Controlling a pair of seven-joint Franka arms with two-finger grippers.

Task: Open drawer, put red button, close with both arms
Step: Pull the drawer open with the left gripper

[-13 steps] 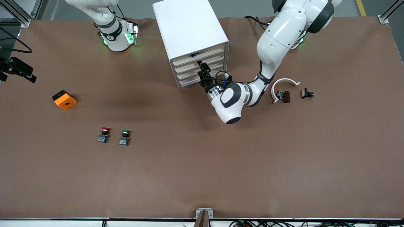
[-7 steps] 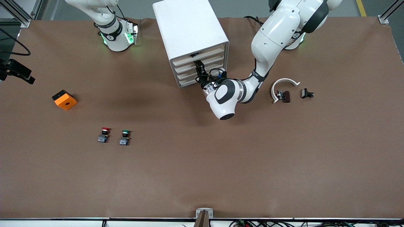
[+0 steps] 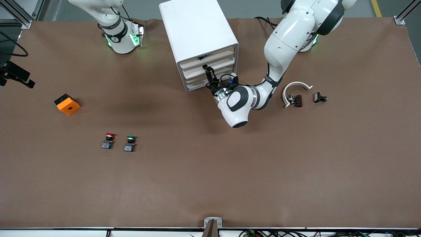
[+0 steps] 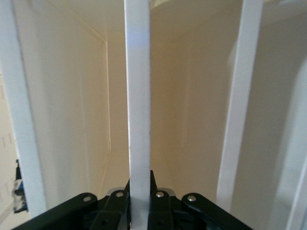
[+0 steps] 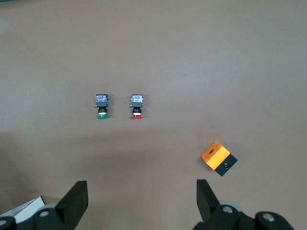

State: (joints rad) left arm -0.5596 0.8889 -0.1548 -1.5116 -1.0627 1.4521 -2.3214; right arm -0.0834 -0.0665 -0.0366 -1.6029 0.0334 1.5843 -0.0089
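L tool (image 3: 208, 69) is clamped on the front lip of the drawer (image 3: 210, 70), 2nd from top of the cabinet (image 3: 197, 29) — pull runs straight toward the front cam; R tool (image 5: 139, 203) waits open over the counter (image 3: 210, 171), w/ red button (image 3: 109, 140) there — nearer the R arm.

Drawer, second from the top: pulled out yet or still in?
Still in: the drawer front sits flush with the others, left gripper shut on its front edge.

Your left arm's black two-finger gripper (image 3: 208, 70) sits upper centre of the front view, jaws clamped shut, white forearm bent low below it. Your right arm's black two-finger gripper (image 5: 140, 201) waits, fingers spread wide at the bottom of the right wrist view.
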